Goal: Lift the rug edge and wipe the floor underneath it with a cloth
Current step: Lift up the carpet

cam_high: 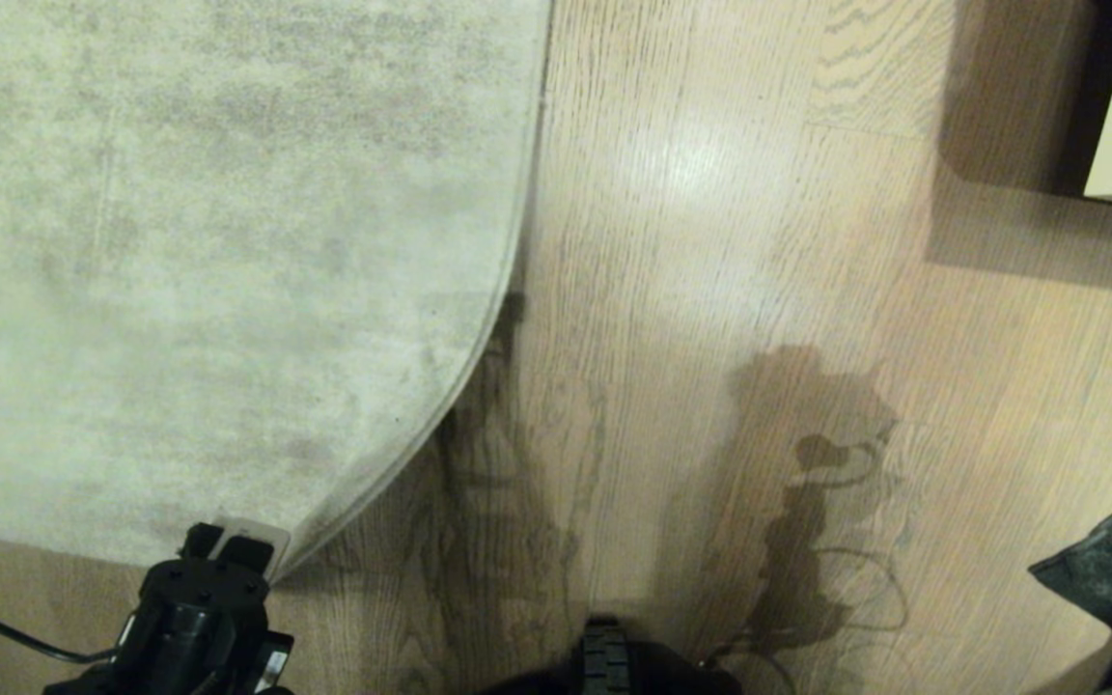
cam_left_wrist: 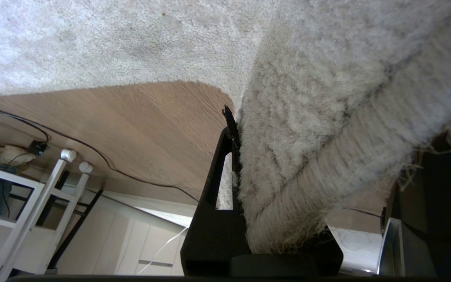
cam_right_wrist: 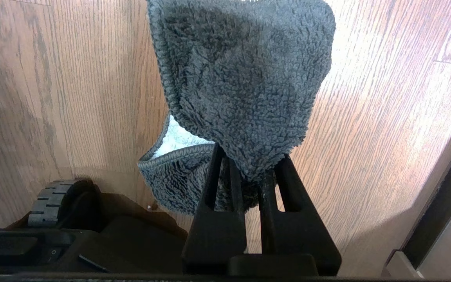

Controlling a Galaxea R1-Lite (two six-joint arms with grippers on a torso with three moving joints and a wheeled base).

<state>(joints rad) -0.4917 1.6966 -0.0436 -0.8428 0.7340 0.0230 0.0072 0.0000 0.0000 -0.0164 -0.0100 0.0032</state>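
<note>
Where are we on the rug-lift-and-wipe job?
Done: the left gripper has shut on the rug edge, and the right gripper holds the cloth. In hand: the lift; the rug corner looks only slightly raised off the floor. Left: raising the edge clear, bringing the cloth, at the head view's right border, under it and wiping.

Mottled pale grey-beige rug edge, light-brown grained floor, dark grey-green cloth

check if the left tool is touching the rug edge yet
Touching. In the left wrist view the left tool is shut on the rug edge, pile pressed against its finger; the head view shows it at the rug's near corner.
</note>
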